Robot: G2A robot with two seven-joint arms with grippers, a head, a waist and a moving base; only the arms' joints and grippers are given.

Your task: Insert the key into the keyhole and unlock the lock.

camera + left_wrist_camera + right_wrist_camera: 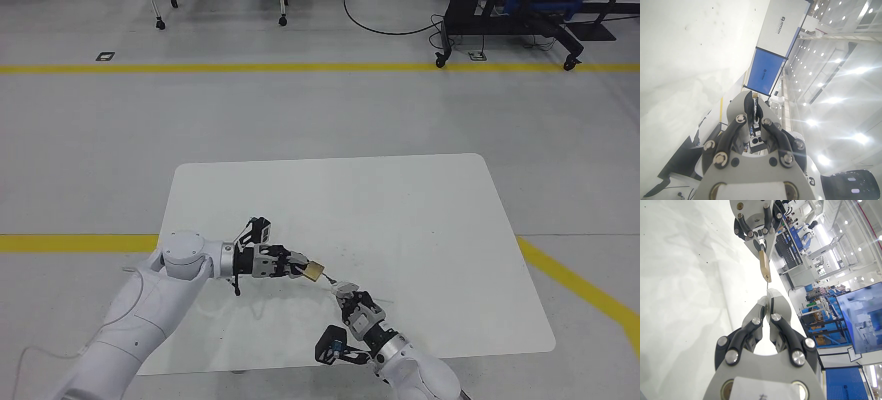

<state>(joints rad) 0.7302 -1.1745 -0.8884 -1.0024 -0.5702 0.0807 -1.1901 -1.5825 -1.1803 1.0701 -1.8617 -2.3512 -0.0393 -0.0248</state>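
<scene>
Right gripper (768,297) is pinching the key (768,285), tip at the keyhole (766,276); left gripper (762,246) is clamping the padlock (764,262). Insertion looks under way; next calls for pushing straight in, then turning.

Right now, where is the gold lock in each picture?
Top view: lock over the table's near half.
Left wrist view: its shackle pinched in the left end effector.
Right wrist view: lock at the key's tip.
Shared landmark: that left end effector gripping it.
</scene>
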